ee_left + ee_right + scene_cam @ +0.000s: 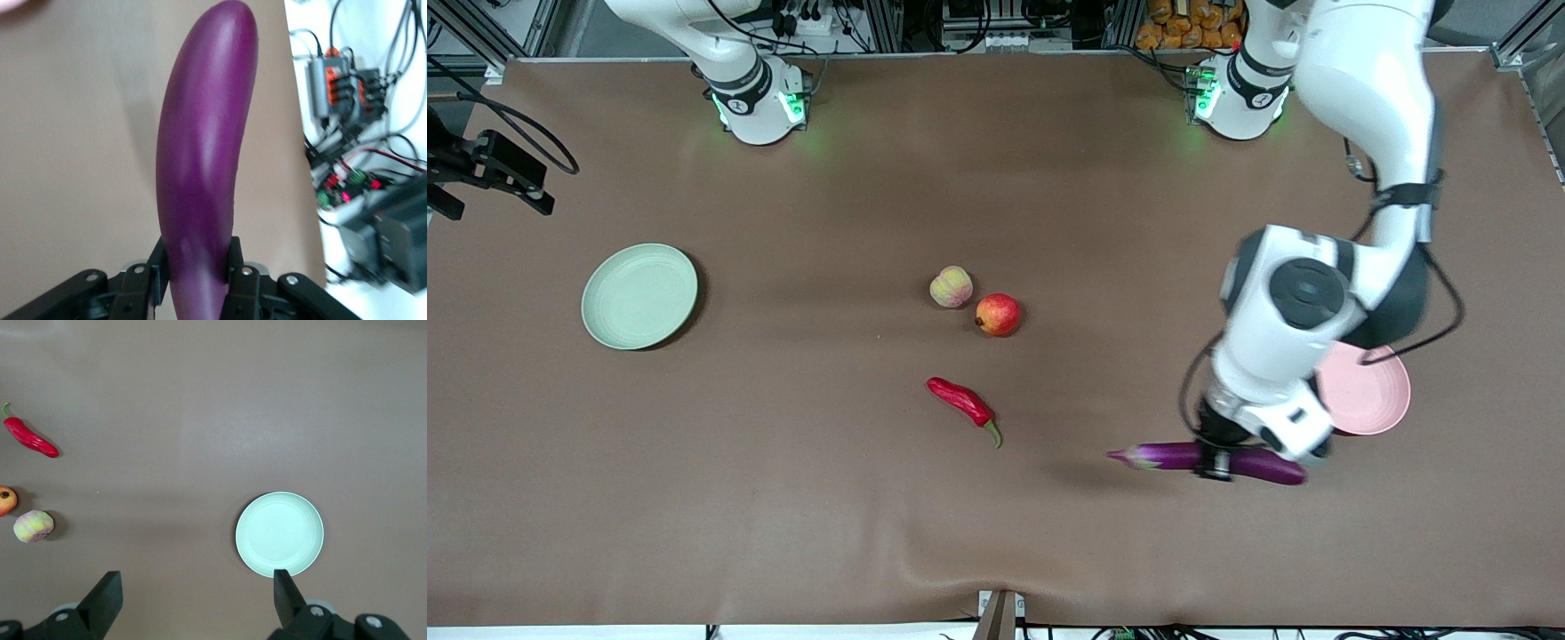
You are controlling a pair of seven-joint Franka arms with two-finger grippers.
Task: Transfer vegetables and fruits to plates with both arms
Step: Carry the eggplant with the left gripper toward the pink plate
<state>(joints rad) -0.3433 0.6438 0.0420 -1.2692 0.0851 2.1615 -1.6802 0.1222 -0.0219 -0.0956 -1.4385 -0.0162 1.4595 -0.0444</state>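
My left gripper [1214, 464] is shut on the middle of the long purple eggplant [1165, 456] and holds it level above the table, beside the pink plate [1374, 396]. In the left wrist view the eggplant [207, 147] sits between both fingers of the gripper [197, 267]. The red chili pepper [960, 400], the peach [951, 287] and the pomegranate [998, 314] lie mid-table. The green plate [639, 295] is empty at the right arm's end. My right gripper [197, 587] is open and empty high over the table, with the green plate [279, 533], chili [30, 440] and peach [33, 525] below it.
My black right gripper [489, 169] juts in at the right arm's end of the table. The left arm's big white elbow [1303, 293] hangs over part of the pink plate. Electronics and cables [340, 87] lie past the table edge.
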